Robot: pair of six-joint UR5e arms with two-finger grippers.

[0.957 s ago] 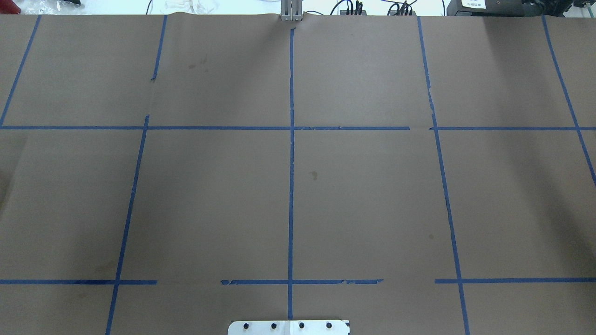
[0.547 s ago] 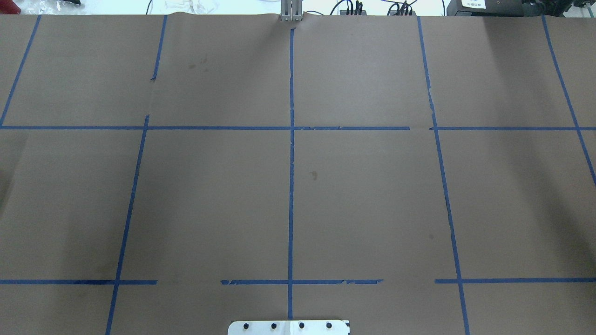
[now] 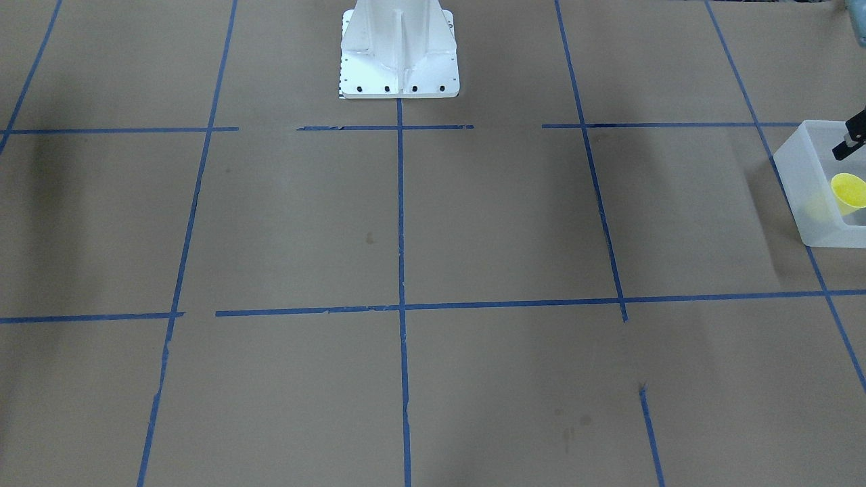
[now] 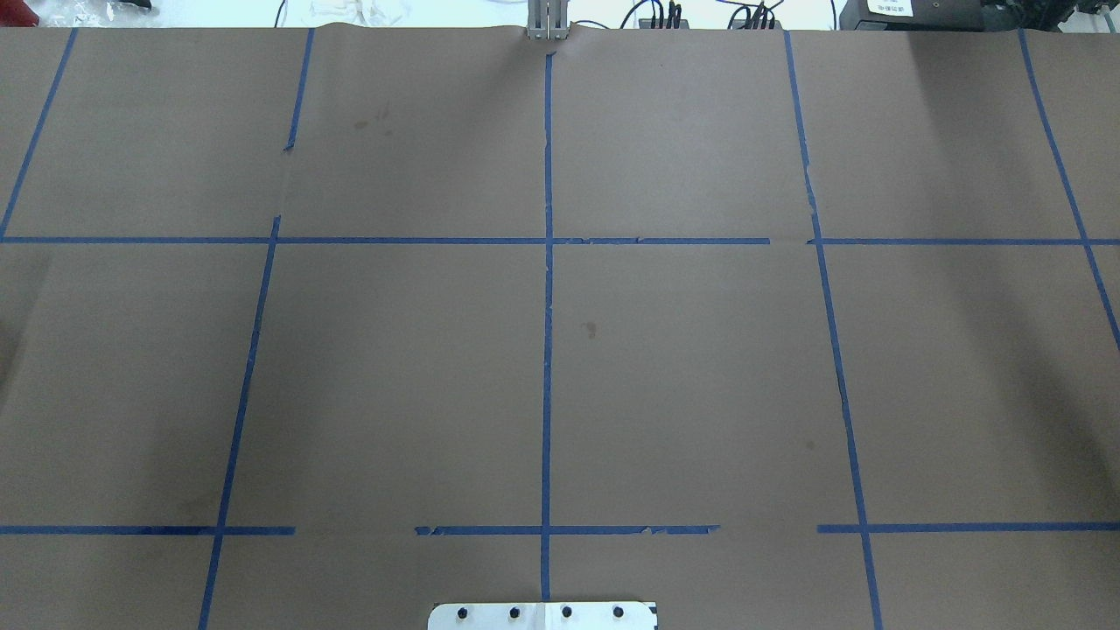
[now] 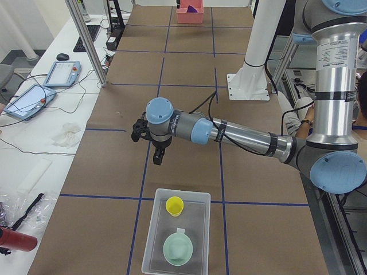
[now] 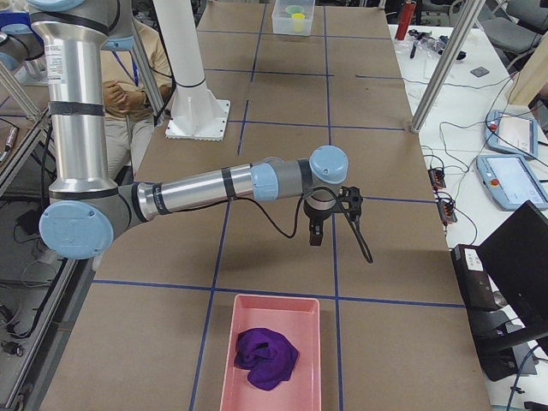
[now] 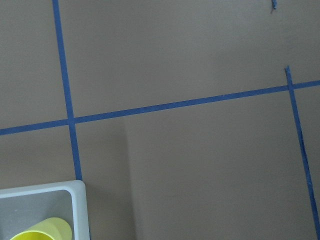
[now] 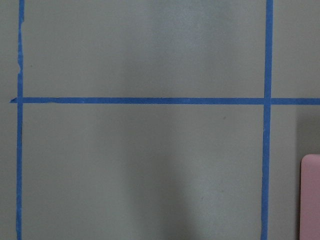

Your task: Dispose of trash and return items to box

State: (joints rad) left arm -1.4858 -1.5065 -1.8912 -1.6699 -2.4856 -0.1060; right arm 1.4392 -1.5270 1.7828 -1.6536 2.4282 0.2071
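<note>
The frosted white box (image 5: 153, 243) stands on the table at my left end. The yellow cup (image 5: 174, 206) and the mint-green bowl (image 5: 178, 249) sit inside it. The box (image 3: 808, 186) and cup (image 3: 849, 193) also show at the front-facing view's right edge, and in the left wrist view as a box corner (image 7: 77, 200) and the cup's rim (image 7: 42, 231). My left gripper (image 5: 156, 159) hangs empty above the table, just short of the box; I cannot tell if it is open. My right gripper (image 6: 315, 238) hangs empty near the pink bin; its state cannot be told.
A pink bin (image 6: 300, 312) holding a purple cloth (image 6: 267, 357) stands at my right end; its edge (image 8: 311, 195) shows in the right wrist view. Brown paper with a blue tape grid covers the table. The white robot base (image 3: 399, 54) stands at the middle of the near side.
</note>
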